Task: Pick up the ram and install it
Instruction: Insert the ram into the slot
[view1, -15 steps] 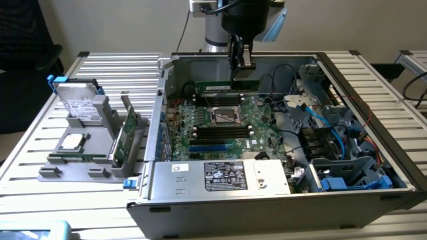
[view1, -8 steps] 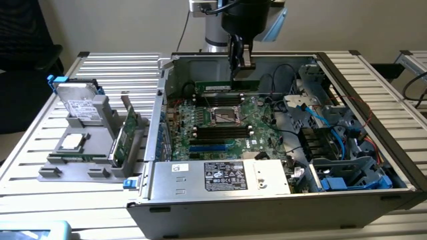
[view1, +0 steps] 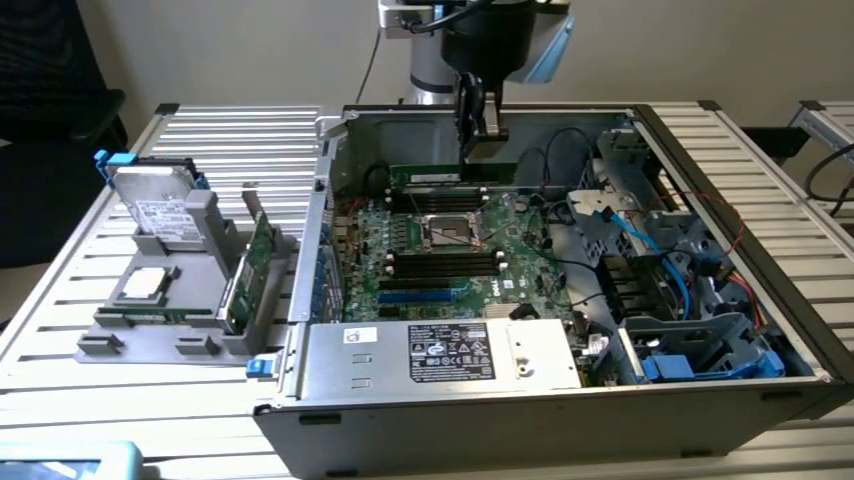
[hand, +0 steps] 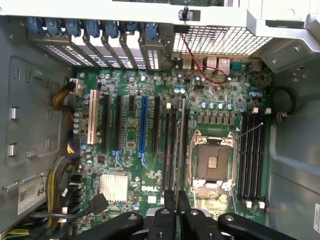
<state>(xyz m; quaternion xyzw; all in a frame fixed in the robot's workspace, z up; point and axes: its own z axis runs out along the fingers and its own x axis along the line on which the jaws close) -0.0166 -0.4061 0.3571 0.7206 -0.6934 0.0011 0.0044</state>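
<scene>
My gripper (view1: 467, 152) hangs inside the open computer case, over the far side of the green motherboard (view1: 441, 285). It is shut on the ram (view1: 434, 178), a slim green stick with a small white label, which lies level under the fingers. The stick sits right at the far bank of memory slots (view1: 400, 193), beside the CPU socket (view1: 451, 232). In the wrist view the ram (hand: 180, 145) shows edge-on as a thin line running from the gripper (hand: 177, 200) along the slots (hand: 169, 150) next to the socket (hand: 212, 162). I cannot tell whether it touches a slot.
A grey holder tray (view1: 107, 345) on the exterior view's left carries a hard drive (view1: 160, 205), a silver CPU chip (view1: 144, 285) and a broader green card (view1: 260, 262). The power supply box (view1: 441, 352) fills the near side of the case, with cables (view1: 627, 230) and drive bays on the right.
</scene>
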